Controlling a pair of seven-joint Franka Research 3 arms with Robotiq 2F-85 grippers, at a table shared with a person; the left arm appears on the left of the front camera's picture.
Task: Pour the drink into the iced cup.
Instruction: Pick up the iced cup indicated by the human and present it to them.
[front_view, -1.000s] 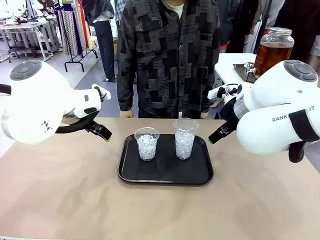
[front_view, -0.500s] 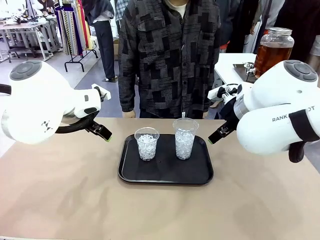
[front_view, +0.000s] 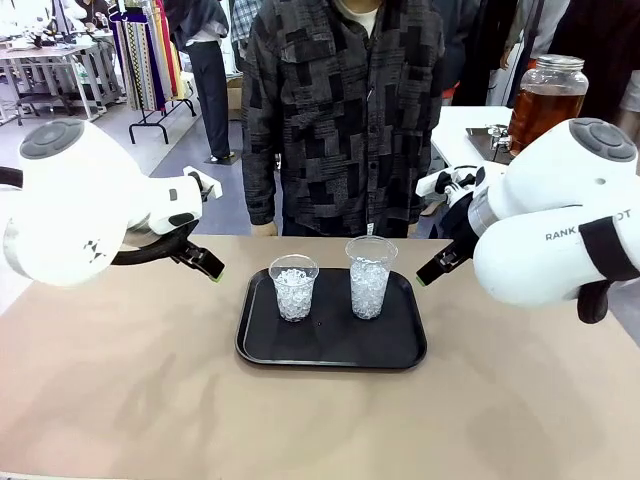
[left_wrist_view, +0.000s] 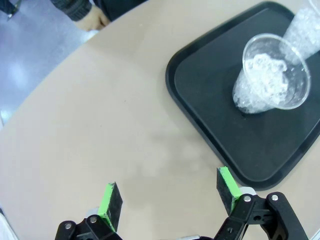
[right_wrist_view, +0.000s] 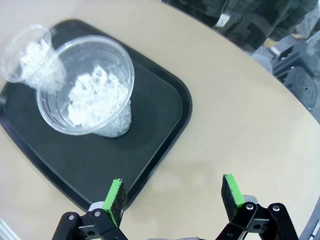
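Left gripper: jaws wide, empty, at 9 o'clock of the tray. Right gripper: likewise wide and empty, at 3 o'clock. We log no movement since a second ago. The drink: 1 o'clock, well apart. Shorter iced cup and taller iced cup: unfilled, so we judge pouring unbegun.

A black tray sits at the frame's centre on a tan table, behind which, at top centre, stands a person in a dark patchwork shirt, with a rack of striped cloths at upper left and a white side table at upper right.
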